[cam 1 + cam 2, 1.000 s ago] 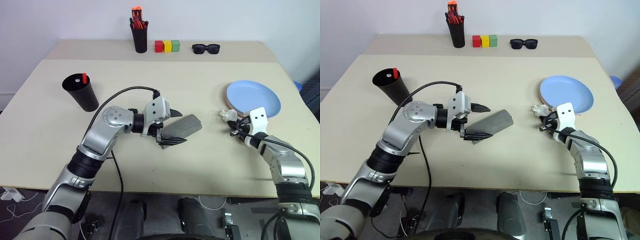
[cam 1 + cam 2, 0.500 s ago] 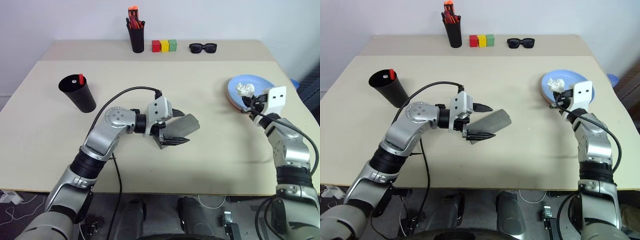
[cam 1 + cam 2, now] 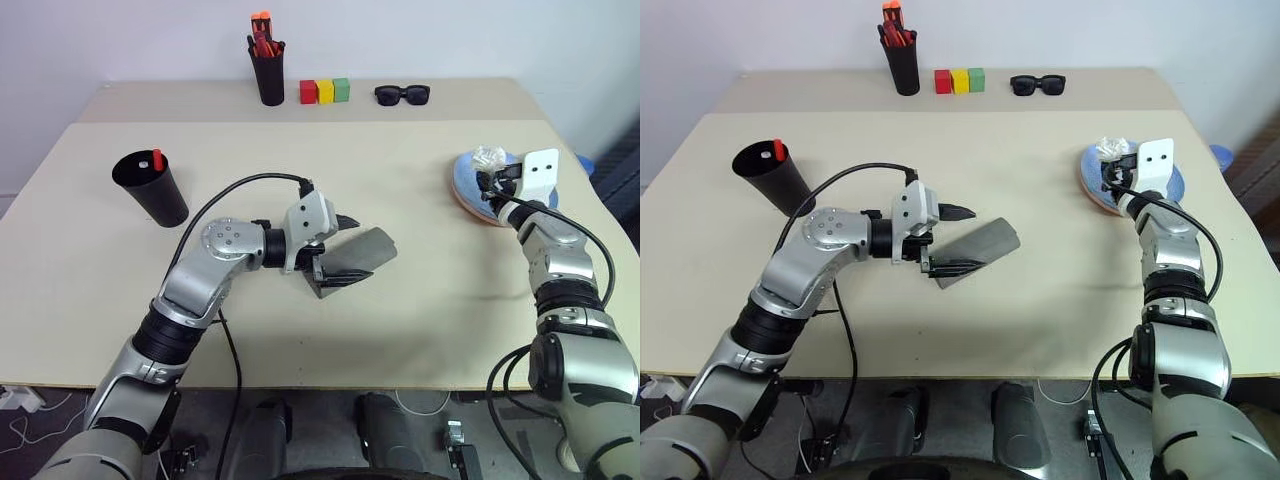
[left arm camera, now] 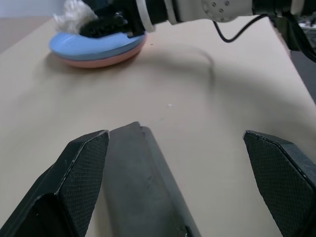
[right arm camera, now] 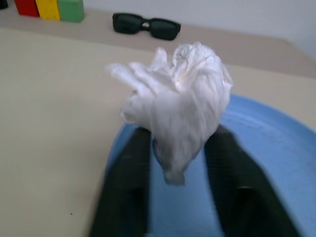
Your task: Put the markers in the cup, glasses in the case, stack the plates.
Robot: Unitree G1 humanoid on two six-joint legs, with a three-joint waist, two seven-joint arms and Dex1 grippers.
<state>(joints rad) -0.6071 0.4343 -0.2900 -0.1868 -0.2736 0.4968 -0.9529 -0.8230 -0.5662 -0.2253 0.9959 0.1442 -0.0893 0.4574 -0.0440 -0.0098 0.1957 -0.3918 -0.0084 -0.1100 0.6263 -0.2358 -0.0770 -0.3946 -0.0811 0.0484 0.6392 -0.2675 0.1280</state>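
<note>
White crumpled tissue (image 5: 175, 103) sits between right gripper (image 3: 487, 181) fingers, grip state unclear, over blue plate (image 3: 470, 180) stacked on pink at 3 o'clock; release it gently; left gripper (image 3: 338, 252) gapes beside grey case (image 3: 358, 256).

Matt grey case (image 3: 358, 256); crumpled, perhaps paper wad (image 5: 180, 106)

Light blue plate (image 4: 94, 43) stacked on salmon pink plate (image 4: 106, 58); crumpled white tissue (image 5: 180, 101) above. Grey case (image 3: 358, 256), matte black cup (image 3: 152, 190), beige table (image 3: 420, 160). Red, yellow, green blocks (image 3: 325, 91).
</note>
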